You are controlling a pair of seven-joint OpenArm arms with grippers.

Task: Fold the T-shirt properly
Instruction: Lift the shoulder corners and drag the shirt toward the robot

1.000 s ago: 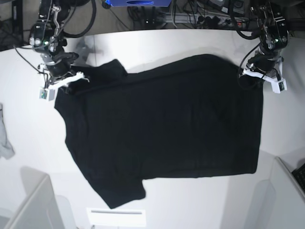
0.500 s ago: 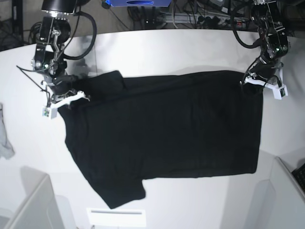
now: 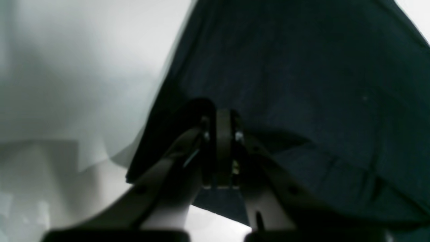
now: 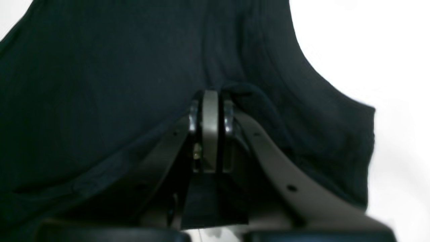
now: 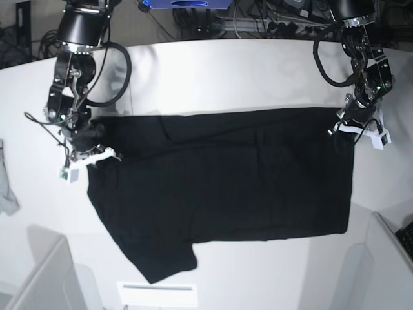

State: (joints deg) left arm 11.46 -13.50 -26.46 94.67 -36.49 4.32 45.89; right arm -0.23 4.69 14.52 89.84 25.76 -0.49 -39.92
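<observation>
Both grippers, left gripper (image 5: 353,126) and right gripper (image 5: 89,154), clamped on black T-shirt (image 5: 226,187) far edge, held slightly lifted on the far side; next lay edge down and release it.

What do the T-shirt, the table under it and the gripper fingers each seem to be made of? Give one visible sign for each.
T-shirt: soft knit cloth, matte black; it drapes and creases where pinched.
Table: smooth white hard top, probably laminate or painted board; it shows soft shadows and a faint sheen.
Left gripper and right gripper fingers: dark, likely metal; shiny screws show.
</observation>
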